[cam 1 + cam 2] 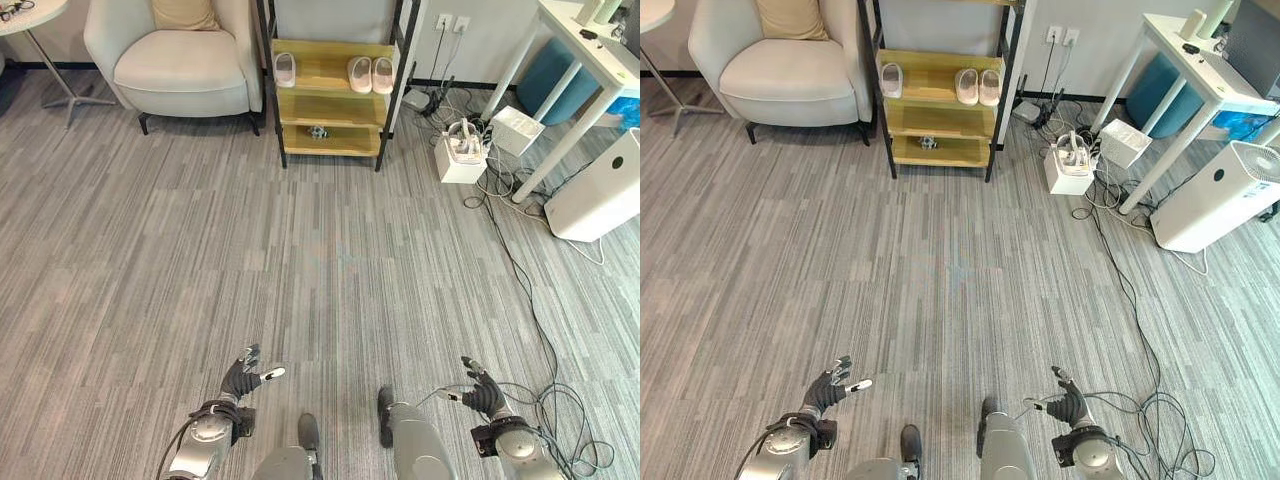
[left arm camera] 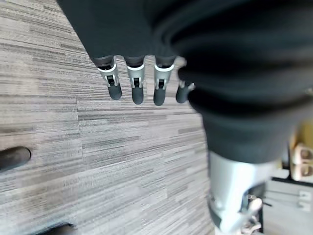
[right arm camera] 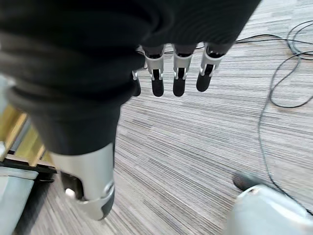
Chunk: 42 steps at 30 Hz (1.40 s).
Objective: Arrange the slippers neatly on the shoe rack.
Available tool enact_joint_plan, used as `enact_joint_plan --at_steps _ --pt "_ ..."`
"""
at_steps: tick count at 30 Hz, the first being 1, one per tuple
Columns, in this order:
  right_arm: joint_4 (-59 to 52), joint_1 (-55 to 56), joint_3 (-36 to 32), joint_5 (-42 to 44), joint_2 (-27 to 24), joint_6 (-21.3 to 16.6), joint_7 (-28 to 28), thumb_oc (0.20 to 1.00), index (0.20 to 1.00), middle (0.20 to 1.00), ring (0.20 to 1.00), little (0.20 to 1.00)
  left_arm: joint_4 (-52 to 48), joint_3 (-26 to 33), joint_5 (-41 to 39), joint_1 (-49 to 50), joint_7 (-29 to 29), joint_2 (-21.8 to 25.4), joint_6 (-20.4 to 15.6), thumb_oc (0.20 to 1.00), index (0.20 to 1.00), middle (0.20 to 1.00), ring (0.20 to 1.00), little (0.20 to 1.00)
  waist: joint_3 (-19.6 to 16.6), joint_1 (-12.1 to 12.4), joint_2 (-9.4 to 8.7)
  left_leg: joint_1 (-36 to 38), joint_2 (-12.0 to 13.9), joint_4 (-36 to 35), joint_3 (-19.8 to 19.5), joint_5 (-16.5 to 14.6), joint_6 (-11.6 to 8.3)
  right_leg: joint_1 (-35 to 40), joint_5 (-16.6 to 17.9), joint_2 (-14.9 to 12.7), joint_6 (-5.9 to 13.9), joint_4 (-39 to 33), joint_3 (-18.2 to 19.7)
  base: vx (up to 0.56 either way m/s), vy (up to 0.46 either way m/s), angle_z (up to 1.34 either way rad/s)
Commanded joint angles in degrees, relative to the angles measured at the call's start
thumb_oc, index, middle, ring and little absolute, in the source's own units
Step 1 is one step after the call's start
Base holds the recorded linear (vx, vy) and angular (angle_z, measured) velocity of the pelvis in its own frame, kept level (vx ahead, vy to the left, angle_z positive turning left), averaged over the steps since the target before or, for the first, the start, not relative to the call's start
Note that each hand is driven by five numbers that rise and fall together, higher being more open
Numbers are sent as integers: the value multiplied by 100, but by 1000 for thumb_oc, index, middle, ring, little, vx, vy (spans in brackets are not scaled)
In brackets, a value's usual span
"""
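the rack (image 1: 335,100) stands far off against the wall, right of the armchair (image 1: 180,60). on a shelf below its top one one slipper (image 1: 285,69) sits alone at the left, and a pair (image 1: 371,74) sits side by side at the right, well apart from it. both hands hang low and near, the left hand (image 1: 243,378) and right hand (image 1: 482,392) with fingers relaxed and spread, holding nothing. the risk looks like the approach: loose cables (image 1: 520,270) trail over the floor on the right and could catch a step. reaching in, a hand might knock the single slipper off the shelf edge.
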Motion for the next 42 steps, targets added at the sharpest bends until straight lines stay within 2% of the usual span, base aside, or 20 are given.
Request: enact_joint_plan --at_steps 1,8,11,13,14,16,20,22,23,24,26,28,30,32,35,36,39,40,41,42 --pt "-190 -153 -76 -47 -61 -96 -101 1000 1000 1000 1000 1000 -290 107 129 6 11 2 -223 1000 1000 1000 1000 1000 -103 -164 -48 720 29 -44 -217 -1077 -539 231 825 66 128 -878 -140 233 -78 38" --pt "-232 -8 -177 -62 -174 -153 -82 1000 1000 1000 1000 1000 -243 96 135 -3 -29 -52 -215 1000 1000 1000 1000 1000 -408 -234 -18 1028 159 -44 -295 -1313 -691 524 825 194 -30 -955 -469 302 -172 31" --pt "-350 67 -222 53 -420 -278 15 1000 1000 1000 1000 1000 -148 77 -125 104 -101 -170 -184 1000 1000 1000 1000 1000 -619 -252 170 833 665 842 -443 -870 -1039 744 354 628 -439 -766 -474 422 -359 33" --pt "-335 78 -211 70 -436 -290 38 1000 1000 1000 1000 1000 -151 77 -164 127 -114 -183 -176 1000 1000 1000 1000 1000 -625 -247 195 771 698 1061 -499 -712 -1092 800 261 709 -527 -736 -454 263 -213 -3" --pt "-288 79 -211 123 -468 -309 70 1000 1000 1000 1000 1000 -101 75 -187 125 -125 -208 -154 1000 1000 1000 1000 1000 -623 -233 226 663 723 1445 -604 -339 -1174 930 99 834 -661 -689 -386 176 -132 -32" --pt "-287 78 -211 124 -470 -311 71 1000 1000 1000 1000 1000 -101 75 -187 124 -125 -210 -154 1000 1000 1000 1000 1000 -622 -240 229 658 729 1456 -613 -344 -1179 932 94 837 -665 -685 -394 166 -122 -16" --pt "-211 18 -216 270 -543 -327 12 1000 1000 1000 1000 1000 -33 -39 -239 5 -67 -242 -146 1000 1000 1000 1000 1000 -478 -166 93 -121 562 3040 -1035 311 -1230 1138 -253 920 -955 -525 -205 191 -146 -4" --pt "-157 -6 -191 288 -546 -310 -31 1000 1000 1000 1000 1000 -40 -79 -262 -60 -49 -258 -122 1000 1000 1000 1000 1000 -406 -106 8 -444 560 3163 -957 85 -1127 1267 -379 858 -980 -497 -179 201 -115 -23" --pt "-157 -7 -192 288 -546 -310 -31 1000 1000 1000 1000 1000 -40 -79 -262 -60 -49 -258 -122 1000 1000 1000 1000 1000 -405 -106 10 -444 562 3168 -957 82 -1127 1268 -380 861 -980 -496 -179 251 -56 2" --pt "-120 -25 -201 339 -542 -306 -74 1000 1000 1000 1000 1000 -36 -123 -275 -96 -37 -275 -132 1000 1000 1000 1000 1000 -379 -32 -77 -767 548 2816 -768 -400 -935 1475 -495 763 -936 -555 -207 262 -17 1" --pt "-12 -78 -194 400 -548 -335 -122 1000 1000 1000 1000 1000 -27 -183 -258 -112 -28 -288 -136 1000 1000 1000 1000 1000 -372 41 -116 -1140 559 2191 -664 -620 -882 1634 -586 695 -865 -620 -262 303 17 20" --pt "20 -109 -184 425 -538 -344 -134 1000 1000 1000 1000 1000 -48 -217 -274 -117 -18 -292 -139 1000 1000 1000 1000 1000 -362 80 -105 -1147 594 1751 -631 -519 -897 1722 -640 705 -848 -636 -279 171 40 38" --pt "131 -203 -134 445 -529 -338 -255 1000 1000 1000 1000 1000 -67 -263 -249 -209 61 -282 -137 1000 1000 1000 1000 1000 -329 226 -8 -1619 834 562 -586 250 -1036 2070 -808 822 -833 -727 -347 289 68 0" --pt "199 -198 -130 459 -485 -300 -277 1000 1000 1000 1000 1000 -5 -254 -199 -269 86 -275 -134 1000 1000 1000 1000 1000 -342 265 -48 -1765 887 69 -329 384 -1076 2362 -909 802 -794 -819 -391 386 109 11" --pt "209 -151 -132 446 -457 -262 -258 1000 1000 1000 1000 1000 -27 -208 -162 -231 99 -257 -144 1000 1000 1000 1000 1000 -391 326 -57 -1904 938 -11 -143 448 -1089 2607 -978 765 -750 -886 -355 456 219 -4" --pt "195 -100 -115 291 -346 -217 -107 1000 1000 1000 1000 1000 -118 -116 -143 -60 43 -181 -127 1000 1000 1000 1000 1000 -685 437 -111 -1757 804 225 -249 690 -1010 2887 -1070 542 -563 -746 -21 886 521 -51" --pt "202 -133 -84 262 -241 -189 -19 1000 1000 1000 1000 1000 -124 -162 -67 -48 -39 -90 -100 1000 1000 1000 1000 1000 -754 454 -260 -1684 536 571 -210 367 -795 2633 -734 334 -336 72 188 510 352 -39" --pt "207 -194 -17 187 -204 -155 11 1000 1000 1000 1000 1000 -207 -189 -41 -43 -65 -24 -96 1000 1000 1000 1000 1000 -668 432 -284 -1536 390 694 -155 110 -614 2241 -297 217 -194 975 236 222 204 1" --pt "207 -196 -18 187 -206 -155 11 1000 1000 1000 1000 1000 -207 -189 -41 -45 -65 -25 -95 1000 1000 1000 1000 1000 -682 442 -268 -1557 412 696 -150 117 -617 2216 -279 237 -198 970 247 299 255 7" --pt "221 -289 38 134 -141 -151 -17 1000 1000 1000 1000 1000 -219 -211 13 -53 -79 6 -69 1000 1000 1000 1000 1000 -625 413 -223 -1311 350 721 -42 -90 -479 1880 230 154 -68 1644 72 161 122 12"
